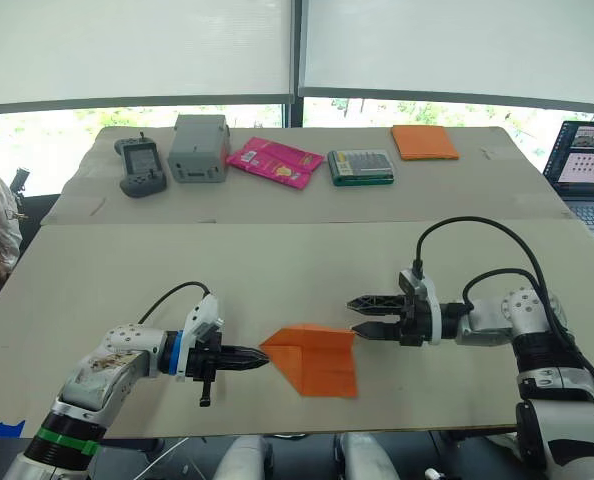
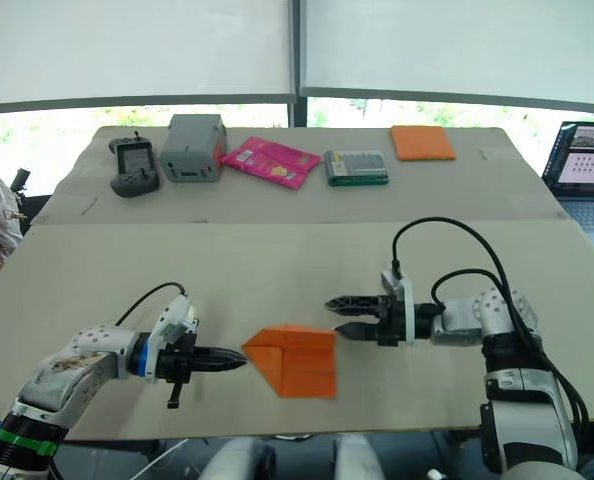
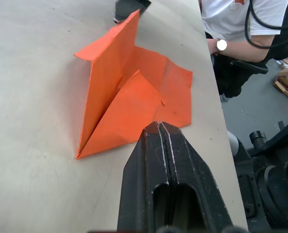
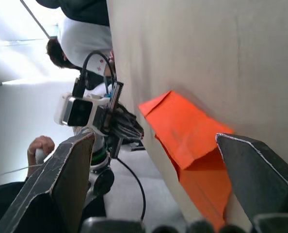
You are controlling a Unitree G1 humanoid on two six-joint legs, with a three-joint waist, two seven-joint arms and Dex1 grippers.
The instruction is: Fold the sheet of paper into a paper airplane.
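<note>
Paper airplane (image 1: pixel 315 360) lies between closed left and parted right jaws

Bare table (image 1: pixel 127 280) around the sheet of paper (image 1: pixel 315 360); clutter far back.

No text, label, brand, number or sign can be read on anything here. The pink flat packet (image 1: pixel 274 162) at the upper middle of the head views carries pale print that is too small to make out. The green-edged box (image 1: pixel 361 167) just right of it shows rows of marks that stay illegible. The dark handheld controller (image 1: pixel 141 166) at the upper left has a small screen with nothing readable on it. The open laptop (image 1: pixel 583 172) at the right edge shows pink and white screen panels whose writing cannot be told.
</note>
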